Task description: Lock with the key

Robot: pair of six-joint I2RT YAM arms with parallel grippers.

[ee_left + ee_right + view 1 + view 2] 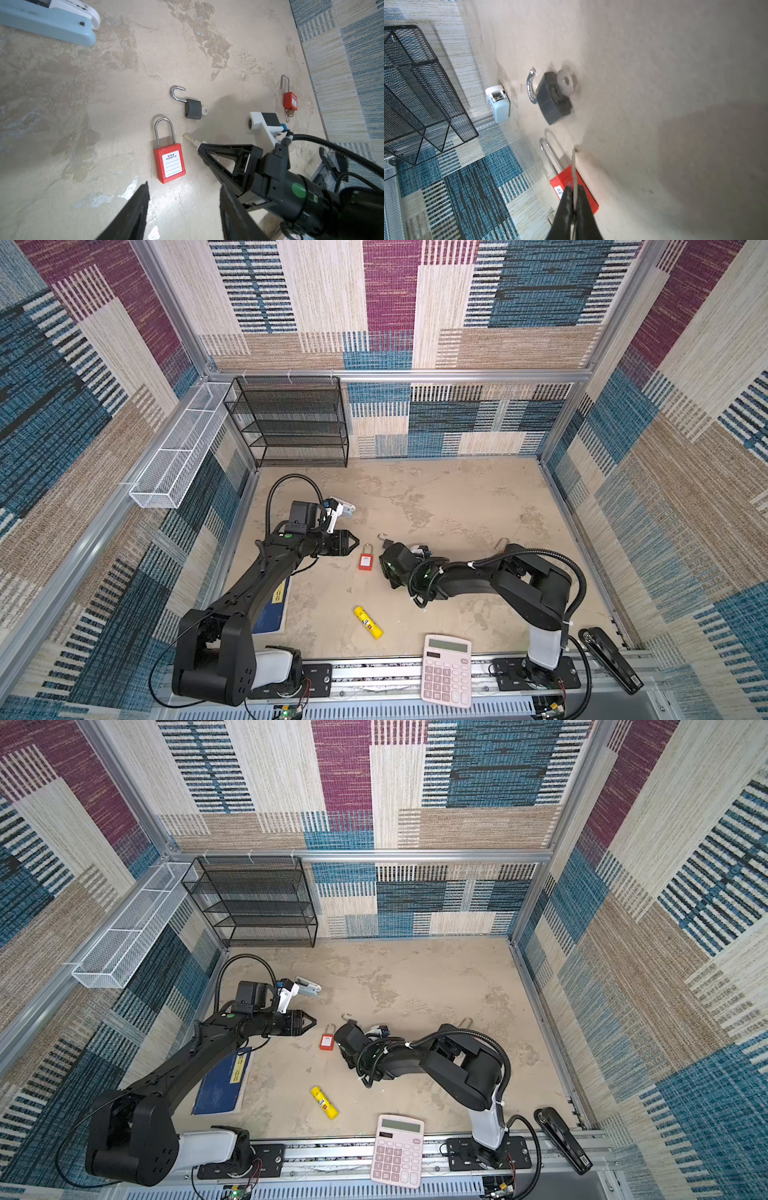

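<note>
One red plastic padlock (365, 561) lies central on the worktop (457, 506) in both top views, between the arms. Left wrist view: the left gripper (184, 186) stands half open, empty; unsteadied, the padlock may skid when probed. Right wrist view: the right gripper (574, 189) pinches a thin brass-coloured key (573, 164), which could twist.

Red rectangular plastic padlock (169, 160): white label, black print. Dark grey metal padlock (193, 109): chrome shackle. Yellow cylindrical glue stick (368, 622): red marking, apparently. Pink plastic calculator (446, 670). Mottled beige tabletop (83, 93).
</note>
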